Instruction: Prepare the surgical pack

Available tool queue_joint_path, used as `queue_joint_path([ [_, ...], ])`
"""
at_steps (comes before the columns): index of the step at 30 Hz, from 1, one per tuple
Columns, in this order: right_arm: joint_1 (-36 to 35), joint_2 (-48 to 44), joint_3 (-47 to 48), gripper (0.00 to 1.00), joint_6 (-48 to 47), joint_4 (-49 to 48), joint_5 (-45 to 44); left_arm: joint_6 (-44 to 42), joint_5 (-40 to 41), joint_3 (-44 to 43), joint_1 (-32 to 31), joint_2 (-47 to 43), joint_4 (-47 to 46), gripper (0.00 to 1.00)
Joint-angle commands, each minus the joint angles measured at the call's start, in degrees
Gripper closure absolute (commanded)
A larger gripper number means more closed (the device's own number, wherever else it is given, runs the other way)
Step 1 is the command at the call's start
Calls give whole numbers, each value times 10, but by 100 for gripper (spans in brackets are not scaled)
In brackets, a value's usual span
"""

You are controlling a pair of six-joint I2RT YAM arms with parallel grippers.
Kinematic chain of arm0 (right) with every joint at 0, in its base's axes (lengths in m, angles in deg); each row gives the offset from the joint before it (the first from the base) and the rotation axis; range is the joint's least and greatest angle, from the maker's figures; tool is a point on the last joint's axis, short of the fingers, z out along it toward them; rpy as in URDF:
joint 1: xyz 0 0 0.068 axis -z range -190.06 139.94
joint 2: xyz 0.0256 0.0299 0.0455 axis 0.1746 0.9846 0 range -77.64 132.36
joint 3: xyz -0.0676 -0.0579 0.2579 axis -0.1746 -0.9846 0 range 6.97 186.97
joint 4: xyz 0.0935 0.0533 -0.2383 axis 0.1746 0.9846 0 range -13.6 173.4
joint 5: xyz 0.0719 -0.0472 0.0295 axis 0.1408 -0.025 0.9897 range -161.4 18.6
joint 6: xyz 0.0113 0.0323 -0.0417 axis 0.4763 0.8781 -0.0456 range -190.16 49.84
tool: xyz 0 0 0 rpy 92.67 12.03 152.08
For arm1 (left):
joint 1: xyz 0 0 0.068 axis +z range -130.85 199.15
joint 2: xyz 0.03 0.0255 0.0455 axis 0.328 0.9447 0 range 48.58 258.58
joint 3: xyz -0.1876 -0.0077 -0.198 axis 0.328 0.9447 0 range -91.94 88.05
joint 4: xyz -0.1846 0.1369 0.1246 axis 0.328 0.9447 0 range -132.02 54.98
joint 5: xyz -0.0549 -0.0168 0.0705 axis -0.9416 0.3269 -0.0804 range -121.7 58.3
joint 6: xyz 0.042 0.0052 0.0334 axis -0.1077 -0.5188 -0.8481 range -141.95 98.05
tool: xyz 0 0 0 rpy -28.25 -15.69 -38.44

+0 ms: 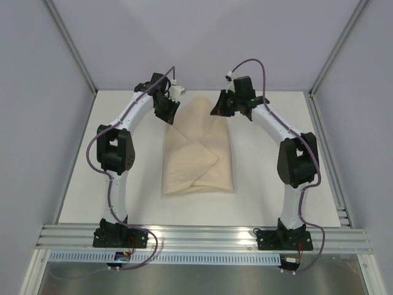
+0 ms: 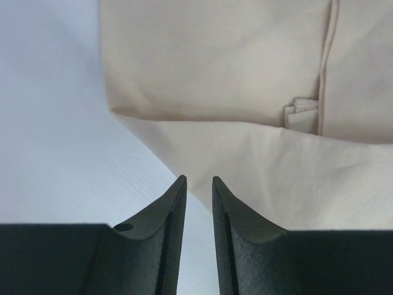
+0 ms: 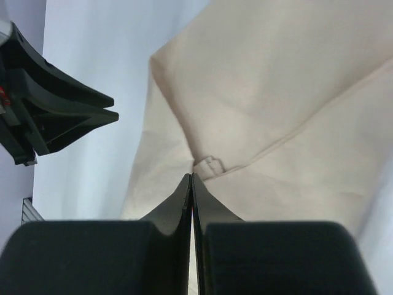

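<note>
Top external view: the surgical pack [image 1: 198, 157] lies flat near the middle of the white table [image 1: 252, 206]. It is a beige cloth bundle folded into a long rectangle, with flaps crossing diagonally over its top. Only cloth shows, no instruments.
Left gripper [image 2: 198, 184]: at the pack's far left corner, tips over the line where the cloth edge meets bare table. The jaws stand a narrow gap apart with nothing between them.
Right gripper [image 3: 191, 179]: at the pack's far end, right of centre, above the cloth. The jaws are pressed together and no cloth is visibly pinched.
Folded tab [image 3: 212, 165]: a small doubled corner on the pack where two flaps meet, just beyond the right gripper's tips.
Handling, judged: soft, light, limp fabric. It will drape and crease, and will likely slide on the smooth table if pushed rather than lifted.
Hold point, judged: a free hemmed edge or flap corner, pinched through few layers. The tab offers the clearest purchase.
Risk, judged: a bite taken too deep would gather the lower layers and drag the whole bundle.
</note>
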Motion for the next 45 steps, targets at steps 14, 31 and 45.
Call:
queue_joint_path([
  [14,102,64,-131,99,-21,-30,-1,44,16,13,6,102,-13,68],
  [31,102,60,14,58,-67,56,-50,105,143,-8,11,21,-60,39],
  [45,102,246,177,48,-20,76,10,157,72,-120,35,159,5,35],
])
